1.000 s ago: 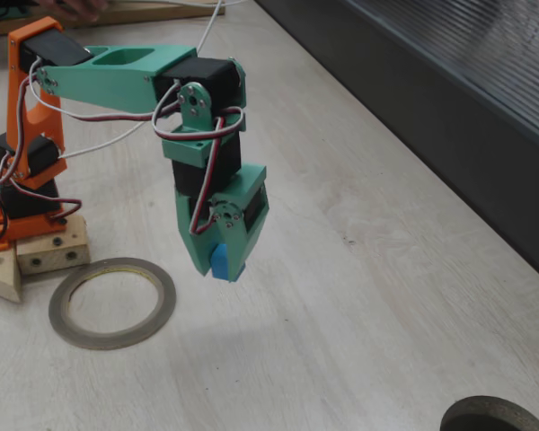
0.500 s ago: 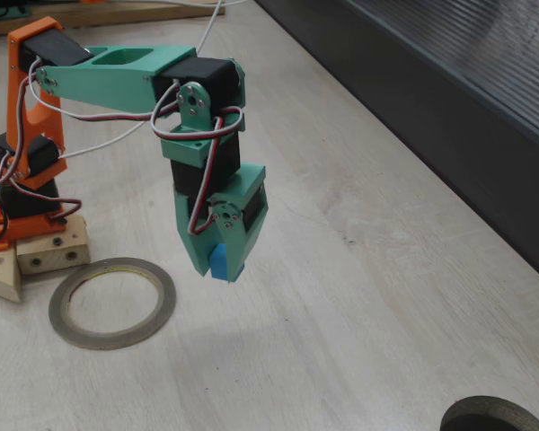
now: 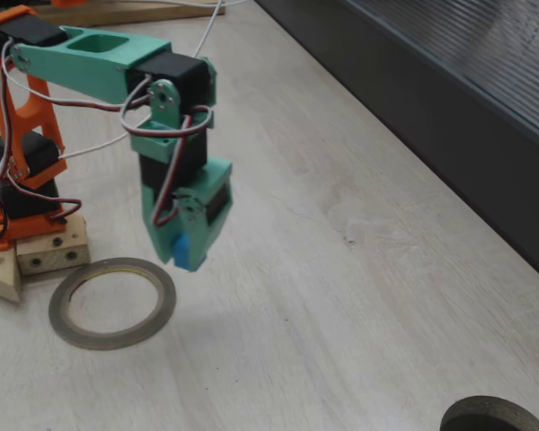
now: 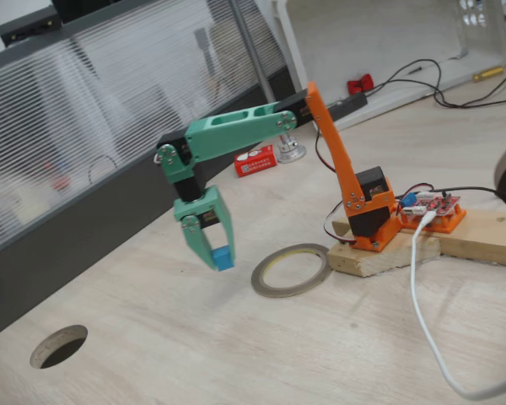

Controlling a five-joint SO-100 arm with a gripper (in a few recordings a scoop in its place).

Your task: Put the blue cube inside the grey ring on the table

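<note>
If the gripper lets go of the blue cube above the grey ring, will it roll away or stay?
The blue cube has flat faces, so it will probably settle, perhaps after a small bounce. It looks small and light, held above the table in the gripper. The grey ring is flat and thin, so it would hardly stop a tumble.

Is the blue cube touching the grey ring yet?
Apart. In a fixed view the blue cube, clamped in the gripper, hangs above the table, left of the grey ring.
</note>
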